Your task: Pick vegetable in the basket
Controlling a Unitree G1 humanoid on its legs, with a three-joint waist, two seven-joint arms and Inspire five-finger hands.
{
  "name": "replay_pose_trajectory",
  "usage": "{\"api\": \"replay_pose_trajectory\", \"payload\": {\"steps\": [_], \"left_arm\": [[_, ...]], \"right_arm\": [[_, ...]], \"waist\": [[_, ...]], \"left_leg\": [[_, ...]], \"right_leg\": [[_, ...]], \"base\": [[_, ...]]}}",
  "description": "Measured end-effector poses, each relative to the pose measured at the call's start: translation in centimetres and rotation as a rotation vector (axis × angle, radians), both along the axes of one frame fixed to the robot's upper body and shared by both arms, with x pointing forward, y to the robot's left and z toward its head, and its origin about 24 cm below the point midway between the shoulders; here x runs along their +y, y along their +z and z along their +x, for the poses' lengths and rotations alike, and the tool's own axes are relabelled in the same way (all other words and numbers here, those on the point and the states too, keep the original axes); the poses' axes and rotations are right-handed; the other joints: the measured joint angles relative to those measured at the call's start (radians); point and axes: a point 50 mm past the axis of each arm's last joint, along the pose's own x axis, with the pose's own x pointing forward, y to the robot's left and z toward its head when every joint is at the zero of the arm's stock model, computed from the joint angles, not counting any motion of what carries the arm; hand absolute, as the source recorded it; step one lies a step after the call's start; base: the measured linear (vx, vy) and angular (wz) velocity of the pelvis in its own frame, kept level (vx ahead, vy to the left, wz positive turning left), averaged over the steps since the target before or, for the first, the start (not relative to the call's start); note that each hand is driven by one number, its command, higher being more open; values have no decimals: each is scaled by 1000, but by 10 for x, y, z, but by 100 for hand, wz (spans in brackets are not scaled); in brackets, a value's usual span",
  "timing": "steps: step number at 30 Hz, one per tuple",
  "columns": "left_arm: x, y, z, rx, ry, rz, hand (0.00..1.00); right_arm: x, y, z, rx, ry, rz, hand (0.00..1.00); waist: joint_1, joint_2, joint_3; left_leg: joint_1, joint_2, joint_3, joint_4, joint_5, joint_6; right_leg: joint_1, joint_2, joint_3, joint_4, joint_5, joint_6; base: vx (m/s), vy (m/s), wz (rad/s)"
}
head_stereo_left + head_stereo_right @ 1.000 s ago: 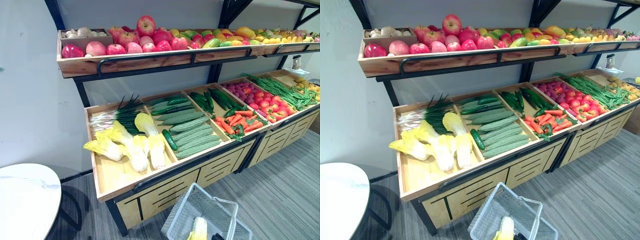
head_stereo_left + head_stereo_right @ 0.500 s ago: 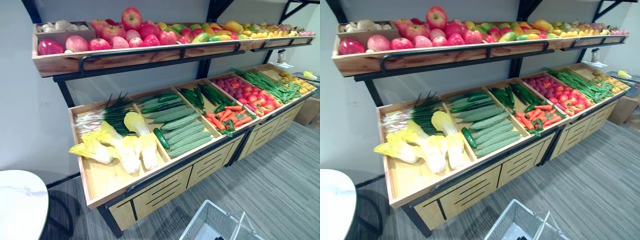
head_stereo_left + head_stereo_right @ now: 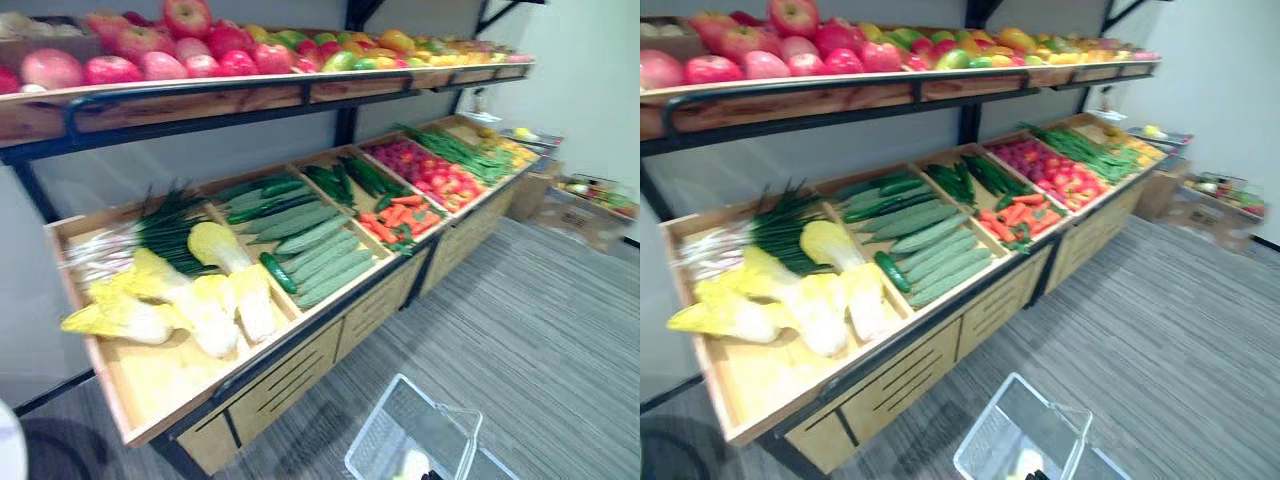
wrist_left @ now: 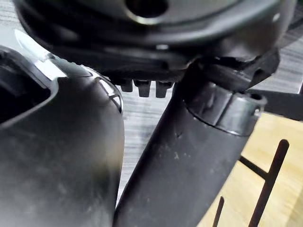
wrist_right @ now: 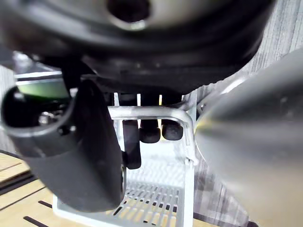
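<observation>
A white wire basket [image 3: 392, 440] hangs low over the grey floor in front of the vegetable stand. A pale yellow-green vegetable [image 3: 411, 464] lies in it, also visible beside the thumb [image 5: 40, 88]. My right hand [image 5: 94, 156] is shut on the basket's handle [image 5: 156, 111], its fingers [image 5: 150, 133] curled under the bar. My left hand [image 4: 189, 161] hangs idle close to the stand's wooden front, its thumb straight and its fingers relaxed. On the stand's lower shelf lie cabbages [image 3: 220, 300], cucumbers [image 3: 315, 265] and carrots [image 3: 395, 215].
The long wooden stand [image 3: 300, 350] runs from the left to the far right, with apples [image 3: 200, 50] and other fruit on an upper shelf. Spring onions [image 3: 150, 225] lie behind the cabbages. Cardboard boxes [image 3: 590, 205] sit on the floor at the far right.
The camera has swung to the right: the stand now sits further left and the white round table has almost left the view. The basket stays at the bottom, on the right hand.
</observation>
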Motion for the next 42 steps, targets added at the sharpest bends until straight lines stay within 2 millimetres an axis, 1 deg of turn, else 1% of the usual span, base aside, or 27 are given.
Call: {"api": "replay_pose_trajectory", "payload": {"steps": [1, 2, 3, 4, 5, 6, 8, 9, 11, 14, 17, 19, 20, 21, 22, 23, 24, 25, 26, 27, 29, 31, 33, 34, 36, 39, 42], "left_arm": [[2, 0, 0, -1, 1, 6, 100], [4, 1, -1, -5, 4, 16, 100], [2, 1, 0, -6, 2, 12, 100], [1, 1, 0, -6, -4, 10, 100], [2, 1, -1, -2, -8, 12, 100], [3, 1, -3, 8, -8, 11, 100], [0, 0, 2, 12, -35, 5, 100], [-1, 0, 3, 20, -49, -1, 100], [-2, 0, 8, 12, -55, -6, 100], [-1, 0, 9, 9, -65, -3, 100], [0, 1, 15, 10, -120, 5, 100], [2, 2, 20, 14, -170, 12, 100], [3, 2, 22, 17, -189, 16, 100], [8, 3, 23, 16, -195, 30, 100], [10, 4, 23, 12, -193, 36, 100], [16, 6, 28, -16, -176, 58, 100], [18, 10, 39, -82, -156, 72, 100], [15, 10, 41, -103, -149, 63, 100], [5, 10, 46, -142, -117, 30, 100], [-1, 9, 48, -159, -99, 12, 100], [-8, 7, 48, -169, -88, 12, 100], [-8, 9, 51, -198, -84, 14, 100], [-9, 8, 51, -199, -75, 13, 100], [-10, 7, 50, -192, -69, 14, 100], [-11, 6, 46, -177, -49, 12, 100], [-10, 4, 40, -153, -19, 7, 100], [-11, 2, 37, -119, -63, 0, 100]], "right_arm": [[1, 0, 3, -8, 9, 3, 0], [2, 1, 6, -15, 15, 6, 0], [-1, 2, 10, -22, 7, -5, 0], [-4, 3, 14, -27, 11, -11, 0], [-3, 3, 14, -24, 14, -9, 0], [-2, 2, 13, -17, 11, 0, 0], [-3, 3, 14, -14, 9, -5, 0], [-5, 3, 16, -10, 2, -12, 0], [-7, 4, 17, -11, -17, -19, 0], [-13, 4, 15, 12, -30, -31, 0], [-17, 3, 12, 30, -55, -39, 0], [-17, 2, 9, 40, -74, -38, 0], [-17, 2, 9, 48, -73, -42, 0], [-16, 1, 7, 51, -81, -36, 0], [-15, 1, 5, 56, -80, -34, 0], [-12, 0, 3, 65, -61, -30, 0], [-15, 1, 5, 62, -52, -33, 0], [-18, 2, 5, 63, -45, -40, 0], [-25, 3, 7, 69, -12, -62, 0], [-29, 3, 8, 74, 0, -75, 0], [-35, 3, 2, 96, 0, -85, 0], [-36, 2, -7, 130, -11, -76, 0], [-39, 0, -22, 163, -45, -73, 0], [-41, 0, -31, 182, -59, -74, 0], [-41, -1, -39, 197, -75, -71, 0], [-38, -3, -45, 201, -127, -51, 0], [-37, -3, -51, 197, -169, -37, 0]], "waist": [[0, -8, 9], [0, -18, 23], [-2, 1, 35], [0, 4, 44], [0, 0, 46], [-2, -6, 52], [-9, 5, 54], [-24, 1, 56], [-34, 13, 57], [-39, 9, 60], [-46, 18, 59], [-53, 21, 58], [-58, 23, 56], [-68, 20, 55], [-68, 17, 54], [-68, 8, 46], [-56, -1, 45], [-38, 2, 47], [-15, 13, 52], [-16, 29, 60], [-32, 47, 68], [-31, 44, 68], [-33, 49, 67], [-33, 53, 64], [-36, 58, 60], [-41, 56, 60], [-56, 55, 48]], "left_leg": [[9, -2, 31, 1, -2, 3], [21, -8, 75, 0, -5, 5], [36, 3, 123, -5, -5, 2], [47, 6, 166, -2, -3, -2], [53, 2, 179, -1, -2, -4], [66, -14, 156, 4, -1, -6], [74, -9, 91, 5, 2, -7], [75, -7, 76, -7, -1, -11], [70, 2, 73, -23, -16, -29], [57, 15, 69, -21, -22, -31], [44, 29, 56, -22, -8, -47], [32, 39, 47, -22, -2, -58], [28, 53, 52, -12, -2, -73], [16, 82, 46, 66, -15, -106], [4, 90, 42, 100, -15, -107], [-74, 132, -21, 294, -13, -91], [-179, 153, -156, 504, 8, -27], [-203, 132, -225, 541, -11, -16], [-223, 83, -314, 533, -68, -14], [-229, 68, -341, 511, -95, -12], [-257, 54, -394, 411, -102, -20], [-300, 50, -442, 307, -92, -20], [-316, 49, -491, 175, -30, -13], [-305, 46, -510, 133, 20, -20], [-277, 35, -513, 92, 77, -29], [-245, 35, -464, 87, 121, -20], [-194, 7, -431, 37, 121, -14]], "right_leg": [[1, 1, -58, -9, -3, -23], [3, -12, -159, -9, -58, -84], [-2, -31, -297, 25, -107, -94], [-8, -53, -388, 56, -123, -99], [-8, -59, -403, 57, -116, -90], [-8, -54, -370, 58, -68, -68], [-12, -46, -350, 71, -76, -70], [-18, -39, -349, 72, -82, -74], [-29, -28, -353, 69, -82, -76], [-31, -14, -360, 52, -83, -76], [-39, -5, -375, 53, -91, -87], [-52, -2, -385, 66, -104, -94], [-66, 7, -384, 88, -124, -96], [-74, 15, -380, 106, -157, -104], [-75, 18, -375, 110, -160, -107], [-72, 26, -344, 115, -168, -113], [-69, 25, -293, 121, -177, -128], [-65, 28, -255, 123, -178, -129], [-49, 38, -175, 115, -178, -128], [-19, 46, -136, 106, -178, -128], [37, 56, -77, 82, -181, -123], [50, 56, -41, 79, -188, -111], [67, 59, -10, 72, -194, -99], [79, 61, 2, 67, -201, -88], [82, 60, 24, 67, -211, -69], [88, 55, 66, 81, -230, -39], [98, 29, 76, 84, -245, -20]], "base": [[-124, -78, -134], [-123, -80, -117], [-84, -50, -134], [2, 20, -109], [31, 29, -101], [29, -3, -67], [13, -85, -50], [-2, -94, -21], [-37, -73, -10], [-28, -88, -2], [26, -68, 13], [50, -61, 12], [88, -87, -5], [77, -74, -13], [126, -139, -29], [130, -174, -61], [149, -185, -91], [119, -91, -152], [118, -12, -164], [125, 2, -164], [116, 37, -110], [111, 48, -73], [125, 50, -52], [208, 87, -38], [231, 104, -33], [222, 118, -41], [216, 103, -28]]}}
